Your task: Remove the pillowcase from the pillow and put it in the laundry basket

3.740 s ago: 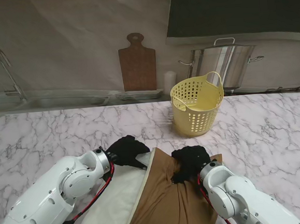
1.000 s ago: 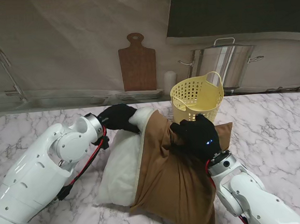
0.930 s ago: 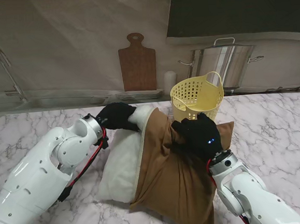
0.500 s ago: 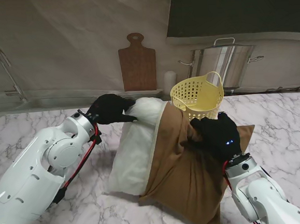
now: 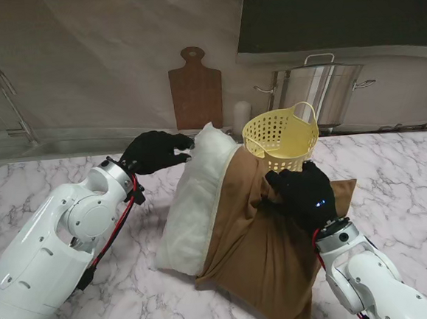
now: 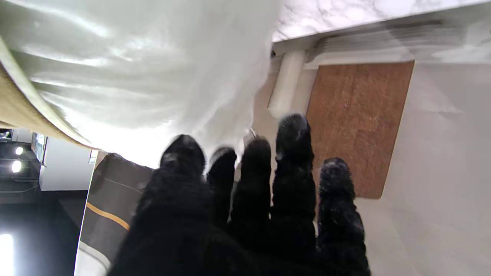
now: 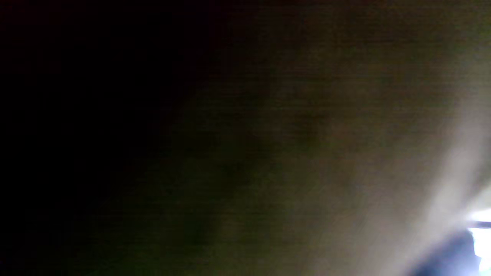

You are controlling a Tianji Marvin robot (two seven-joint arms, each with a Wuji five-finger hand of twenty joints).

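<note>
Since half a second ago, our left hand [image 5: 156, 151] has let go of the pillow [image 5: 198, 194]; its fingers [image 6: 292, 161] now hover loosely spread just beside the white corner. Our right hand [image 5: 303, 194] stays clenched on bunched pillowcase [image 5: 254, 252]. The brown pillowcase, creased, covers the pillow's right half, in front of the basket [image 5: 282, 147], touching it.

One pillow [image 5: 194, 198], one pillowcase [image 5: 258, 252], one basket [image 5: 282, 139]
</note>
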